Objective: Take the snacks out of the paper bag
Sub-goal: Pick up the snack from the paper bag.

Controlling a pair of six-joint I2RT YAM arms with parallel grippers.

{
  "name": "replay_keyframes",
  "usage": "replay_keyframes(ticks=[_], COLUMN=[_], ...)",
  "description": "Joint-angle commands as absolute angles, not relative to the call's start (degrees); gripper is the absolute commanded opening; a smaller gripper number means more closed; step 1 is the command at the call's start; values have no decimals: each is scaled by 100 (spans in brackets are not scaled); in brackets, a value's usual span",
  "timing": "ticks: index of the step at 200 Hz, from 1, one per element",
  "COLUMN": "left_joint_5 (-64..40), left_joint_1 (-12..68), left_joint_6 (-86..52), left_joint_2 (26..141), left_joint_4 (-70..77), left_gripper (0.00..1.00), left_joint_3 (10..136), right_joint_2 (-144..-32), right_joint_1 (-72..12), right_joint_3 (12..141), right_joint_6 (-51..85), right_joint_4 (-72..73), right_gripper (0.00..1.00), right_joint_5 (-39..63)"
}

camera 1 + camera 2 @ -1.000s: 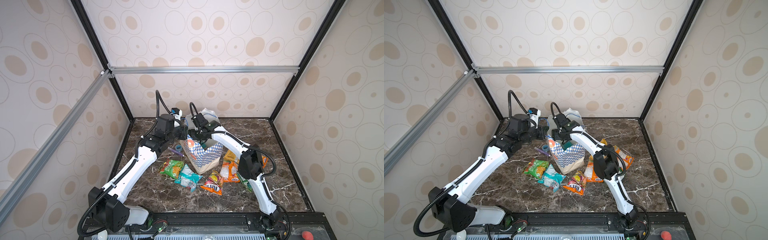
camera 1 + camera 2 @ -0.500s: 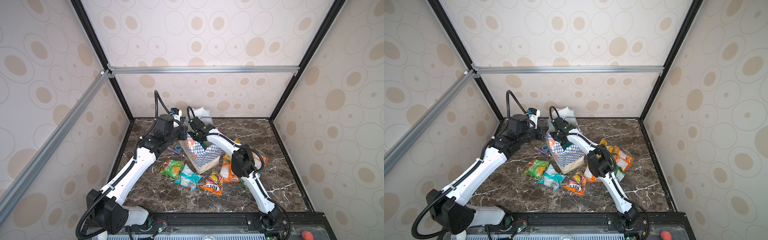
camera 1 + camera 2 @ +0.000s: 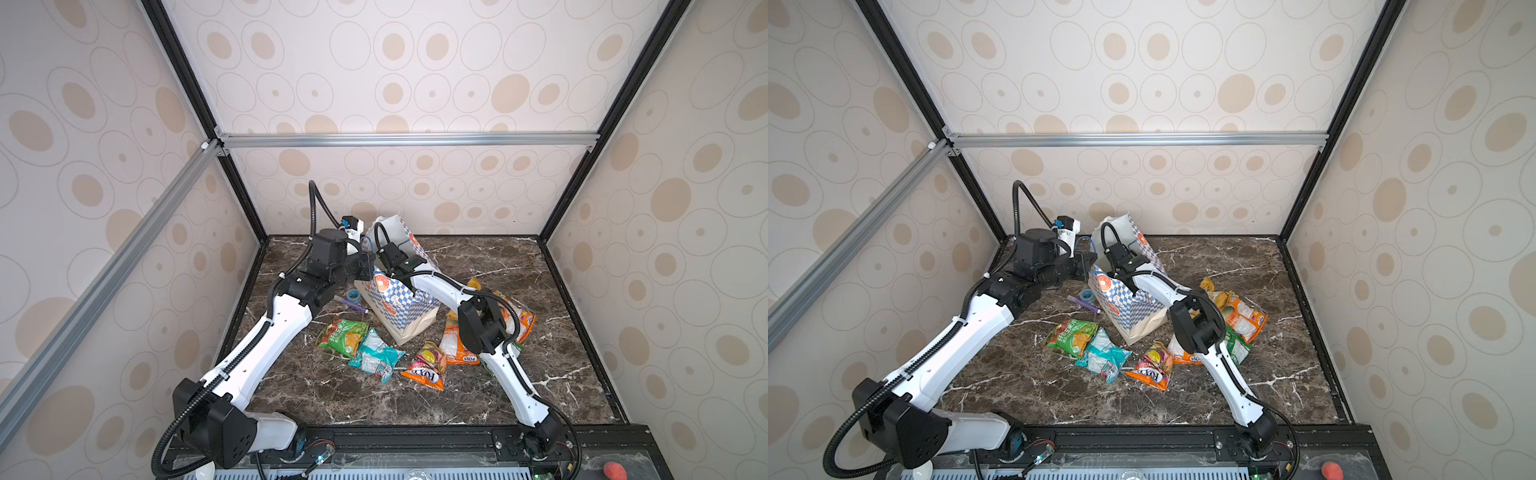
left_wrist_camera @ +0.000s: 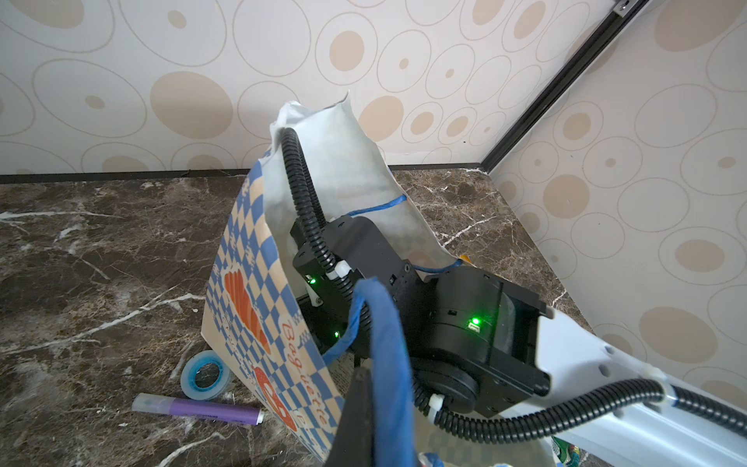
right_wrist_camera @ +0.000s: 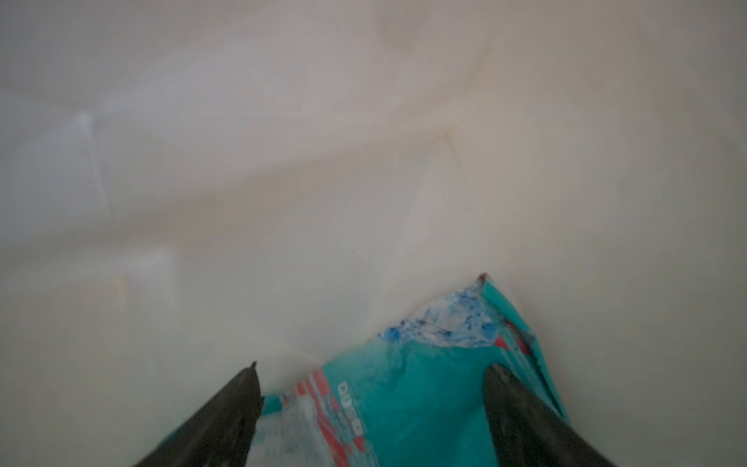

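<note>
The paper bag (image 3: 399,307) stands tilted at mid-table, white with a blue checkered band. My left gripper (image 4: 372,404) is shut on the bag's blue cord handle (image 4: 384,323) at the bag's left rim, seen in both top views (image 3: 1088,264). My right arm (image 3: 436,286) reaches down into the bag's mouth, and in both top views its gripper is hidden inside. In the right wrist view the right gripper (image 5: 372,380) is open, one finger on each side of a teal snack packet (image 5: 424,388) lying against the white inner wall. Several snacks lie on the table in front of the bag: green (image 3: 343,334), teal (image 3: 376,355), orange (image 3: 426,365).
More orange packets (image 3: 515,316) lie right of the bag, partly under my right arm. A blue tape roll (image 4: 206,370) and a purple pen (image 4: 198,408) lie left of the bag's base. Patterned walls enclose the marble table (image 3: 540,374).
My right arm has reached farther into the bag, its elbow shifting left and toward the back. The left arm keeps its hold on the handle in the same place.
</note>
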State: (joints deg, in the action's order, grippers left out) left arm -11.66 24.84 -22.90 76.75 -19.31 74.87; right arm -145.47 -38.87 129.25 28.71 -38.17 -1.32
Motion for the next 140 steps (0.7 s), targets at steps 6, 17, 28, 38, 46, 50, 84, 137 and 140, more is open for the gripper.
replay_keyframes(ticks=[6,17,28,38,46,50,84,137,140], left_joint_5=[-1147,-1138,-1136,-1157,-1170,-1173,-1226,-1163,-1167], left_joint_1=[2451,2451,2450,2452,2452,2447,2452,2452,2452], left_joint_6=[-2215,-2217,-2224,-2219,-2225,-2224,-2233,-2224,-2224], left_joint_2=[7559,7565,7572,7597,7611,7613,7673,7673,7688], left_joint_4=[-1971,-1952,-1934,-1934,-1925,-1926,-1903,-1913,-1916], left_gripper=[0,0,0,0,0,0,0,0,0], left_joint_3=[7475,7453,7444,7444,7444,7444,7453,7462,7470], right_joint_2=[-14565,-14479,-14402,-14385,-14407,-14415,-14681,-14929,-14901], right_joint_1=[-3966,-3993,-4017,-4037,-4059,-4066,-4096,-4096,-4096], right_joint_3=[12558,12512,12458,12475,12521,12553,12659,12687,12690], right_joint_6=[3023,2975,2933,2870,2812,2767,2540,2626,2628], right_joint_4=[-4812,-4903,-4970,-5080,-5199,-5246,-5466,-5656,-5641], right_gripper=[78,76,76,82,89,93,98,56,54], right_joint_5=[456,492,475,466,487,504,362,207,195])
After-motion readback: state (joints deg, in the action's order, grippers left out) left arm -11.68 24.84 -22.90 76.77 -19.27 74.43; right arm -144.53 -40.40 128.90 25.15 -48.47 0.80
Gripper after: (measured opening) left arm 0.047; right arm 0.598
